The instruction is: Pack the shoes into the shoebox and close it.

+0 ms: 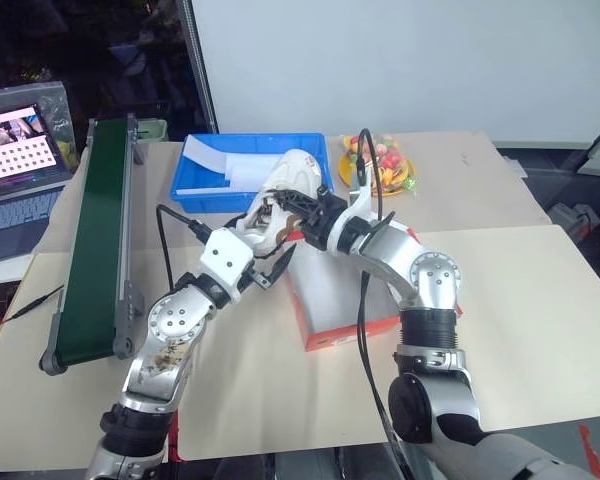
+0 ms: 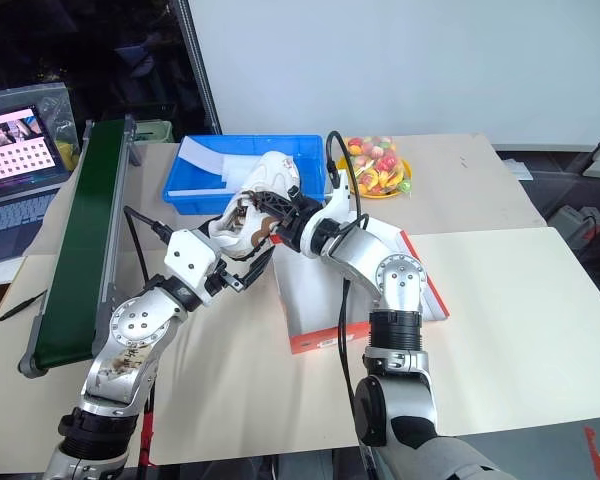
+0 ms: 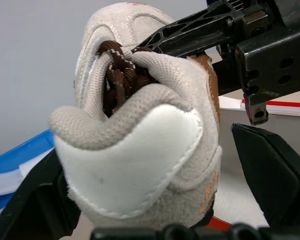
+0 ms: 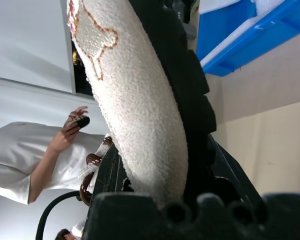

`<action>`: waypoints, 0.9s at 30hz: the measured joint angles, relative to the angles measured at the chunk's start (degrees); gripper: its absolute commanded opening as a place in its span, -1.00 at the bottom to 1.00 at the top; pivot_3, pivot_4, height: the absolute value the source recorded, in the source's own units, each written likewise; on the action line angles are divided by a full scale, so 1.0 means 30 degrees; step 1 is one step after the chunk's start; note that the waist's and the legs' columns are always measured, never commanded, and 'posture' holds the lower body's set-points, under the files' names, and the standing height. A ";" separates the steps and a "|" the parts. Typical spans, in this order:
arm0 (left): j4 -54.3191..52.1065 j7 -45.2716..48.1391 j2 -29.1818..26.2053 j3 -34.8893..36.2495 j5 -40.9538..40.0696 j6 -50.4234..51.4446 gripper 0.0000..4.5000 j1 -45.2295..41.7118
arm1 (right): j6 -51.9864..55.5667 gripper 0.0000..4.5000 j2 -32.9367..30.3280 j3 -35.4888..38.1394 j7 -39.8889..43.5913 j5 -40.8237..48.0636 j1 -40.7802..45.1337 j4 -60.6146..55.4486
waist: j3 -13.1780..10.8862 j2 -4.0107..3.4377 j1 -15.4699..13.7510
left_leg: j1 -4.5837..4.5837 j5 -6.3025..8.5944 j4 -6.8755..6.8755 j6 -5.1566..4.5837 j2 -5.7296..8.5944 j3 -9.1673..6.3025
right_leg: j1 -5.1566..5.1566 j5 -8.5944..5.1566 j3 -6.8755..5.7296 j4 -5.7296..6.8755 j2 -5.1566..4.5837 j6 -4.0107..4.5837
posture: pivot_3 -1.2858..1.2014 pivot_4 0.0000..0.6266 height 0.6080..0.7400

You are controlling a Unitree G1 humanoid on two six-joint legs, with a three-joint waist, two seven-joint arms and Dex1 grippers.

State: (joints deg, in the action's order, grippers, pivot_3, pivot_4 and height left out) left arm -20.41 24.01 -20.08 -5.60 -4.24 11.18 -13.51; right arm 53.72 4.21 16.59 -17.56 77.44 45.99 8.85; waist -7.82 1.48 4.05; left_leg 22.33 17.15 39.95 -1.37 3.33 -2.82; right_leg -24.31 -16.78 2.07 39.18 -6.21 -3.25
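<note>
The counter (image 1: pixel 540 290), covered in beige sheets, carries everything here; along its left side runs a green conveyor belt (image 1: pixel 95 240), with a laptop (image 1: pixel 15 165) to the left of its far half; at the back sits a blue plastic tray (image 1: pixel 205 185) with white packing inside, and just to its right a yellow plate of coloured sweets or toys (image 1: pixel 385 165); the shoebox (image 2: pixel 310 340), red-orange outside and white inside, lies open at the middle of the counter, largely behind the two arms; above its far-left corner, off the counter and in the air, is one shoe (image 1: pixel 290 180), cream-white with brown laces and brown marks, its toe pointing away toward the tray; the right gripper (image 1: pixel 298 212) reaches in from the right and is clamped on the shoe's upper near the laces, one black finger lying along the tongue in the left wrist view and the fabric pinched between both fingers in the right wrist view; the left gripper (image 1: pixel 272 265) sits just below and behind the heel (image 3: pixel 140 165), its jaws spread wide, the two fingers (image 3: pixel 270 175) standing to either side of the heel with gaps showing, so it grips nothing; in the right wrist view a person in a white shirt (image 4: pixel 35 155) stands in the background holding a small dark object.
</note>
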 measured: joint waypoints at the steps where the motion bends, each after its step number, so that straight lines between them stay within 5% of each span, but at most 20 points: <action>1: 0.0016 -0.0019 0.0000 0.0002 0.0056 0.0000 0.96 0.0003 | -0.0416 -0.56 -0.0074 0.0001 0.0096 -0.0435 0.0004 -0.0140 | 0.0000 -0.0001 -0.0016 | 0.0000 0.0000 0.0001 0.0000 0.0001 -0.0001 | 0.0002 0.0000 -0.0001 -0.0001 0.0000 0.0000 | 0.03 -0.52 0.75; 10: 0.0062 0.0012 0.0041 -0.0361 0.0557 0.0003 0.96 0.0672 | -0.2320 -0.56 -0.5988 -0.0513 0.1929 -0.6647 0.0531 -0.1266 | -0.0002 -0.0006 -0.0253 | 0.0012 0.0008 -0.0027 -0.0012 0.0010 0.0004 | -0.0015 0.0003 -0.0003 -0.0033 -0.0015 -0.0005 | 0.03 -0.52 0.75; 15: -0.0327 0.1553 -0.0697 -0.0898 -0.0269 0.0977 0.96 0.0577 | 0.6541 -0.56 -1.0298 -0.2023 0.2434 -0.5498 0.0687 -0.1788 | 0.0000 -0.0023 -0.0130 | 0.0034 0.0018 -0.0005 -0.0032 -0.0012 0.0014 | 0.0003 0.0003 0.0051 -0.0070 -0.0020 -0.0003 | 0.03 -0.52 0.75; 22: -0.2328 0.5661 -0.3260 -0.0182 -0.4203 0.2793 0.96 0.0922 | 1.2189 -0.56 -0.9920 -0.1004 0.2427 -0.4614 0.2680 -0.0395 | -0.0003 -0.0028 -0.0156 | 0.0029 0.0022 0.0004 -0.0038 -0.0027 0.0017 | 0.0007 0.0003 0.0073 -0.0071 -0.0001 -0.0004 | 0.03 -0.52 0.75; 27: -0.2118 0.8071 -0.5066 0.0791 -0.5461 0.2818 0.96 0.0745 | 1.2775 -0.56 -0.9987 -0.2091 0.3542 -0.5752 0.2657 0.0725 | -0.0004 -0.0030 -0.0332 | 0.0030 0.0029 0.0001 -0.0050 0.0000 0.0008 | 0.0012 0.0003 0.0049 -0.0085 -0.0007 -0.0004 | 0.03 -0.52 0.75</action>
State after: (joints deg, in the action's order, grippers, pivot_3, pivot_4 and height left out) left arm -26.77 48.22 -35.28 -3.22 -20.63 19.63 -11.28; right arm 92.04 -25.75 10.32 -6.93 60.18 53.96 11.03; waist -7.83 1.39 3.05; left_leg 22.42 17.23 39.95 -1.52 3.33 -2.79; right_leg -24.27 -16.77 2.22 38.93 -6.23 -3.26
